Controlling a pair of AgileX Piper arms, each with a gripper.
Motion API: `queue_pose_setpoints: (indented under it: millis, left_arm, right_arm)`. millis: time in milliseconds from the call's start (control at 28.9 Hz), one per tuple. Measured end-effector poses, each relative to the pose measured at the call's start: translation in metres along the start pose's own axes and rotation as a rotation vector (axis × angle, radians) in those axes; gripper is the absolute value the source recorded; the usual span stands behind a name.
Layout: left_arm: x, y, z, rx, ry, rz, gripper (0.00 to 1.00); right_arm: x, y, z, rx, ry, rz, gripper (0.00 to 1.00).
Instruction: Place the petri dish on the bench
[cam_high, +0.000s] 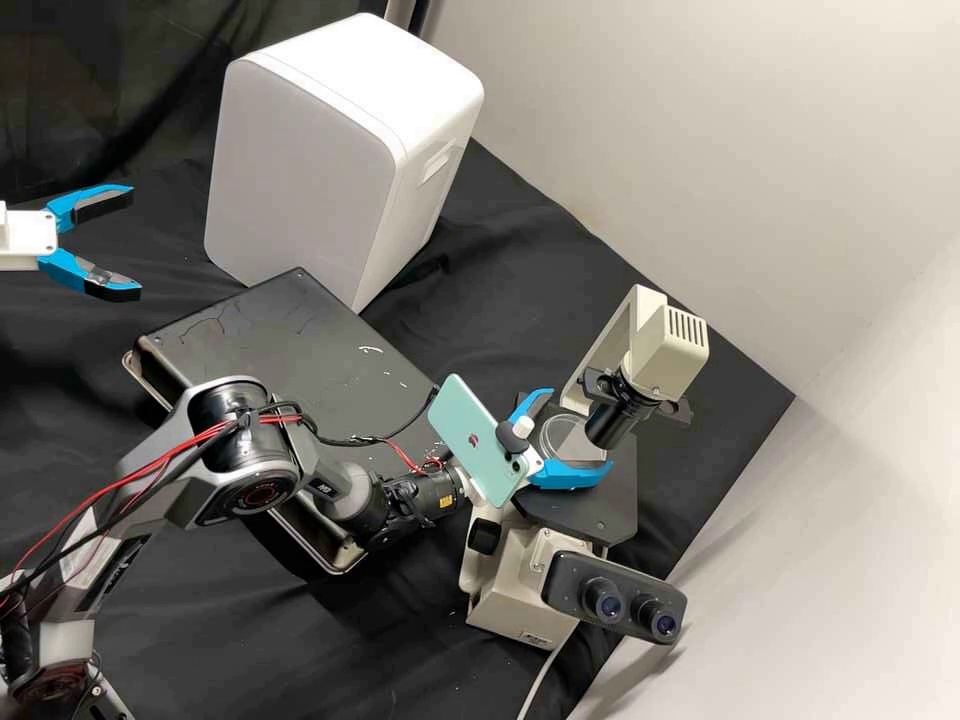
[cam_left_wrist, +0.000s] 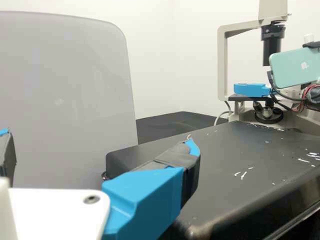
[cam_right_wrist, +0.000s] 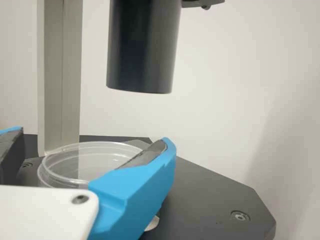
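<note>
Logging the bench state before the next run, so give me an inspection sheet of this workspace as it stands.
Surface: bench covered in creased black cloth.
Job's things: petri dish on the microscope stage, not yet on the bench.
Clutter: white box, dark tray, microscope.
Pincers: left pincer open, held over the bench, holding nothing; right pincer open, astride the dish.
Cables: red wires along the right arm; white cable from the microscope.
Surroundings: white walls.

Dark tube (cam_right_wrist: 142, 45) hangs close above petri dish (cam_right_wrist: 80, 160) on stage (cam_right_wrist: 215, 200); pillar (cam_right_wrist: 57, 75) just beside (approach open from stage side). White box (cam_high: 340, 150) and black tray (cam_high: 300, 350) occupy bench (cam_high: 250, 620) rear and centre.
</note>
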Motion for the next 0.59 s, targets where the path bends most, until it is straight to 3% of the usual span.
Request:
queue_pose_setpoints:
  millis: [588]
  left_arm:
    - [0.0001, 0.0002, -0.0014, -0.002, 0.009, 0.002, 1.0]
  right_arm:
    - [0.0, -0.0004, 0.0002, 0.007, 0.0, -0.001, 0.0]
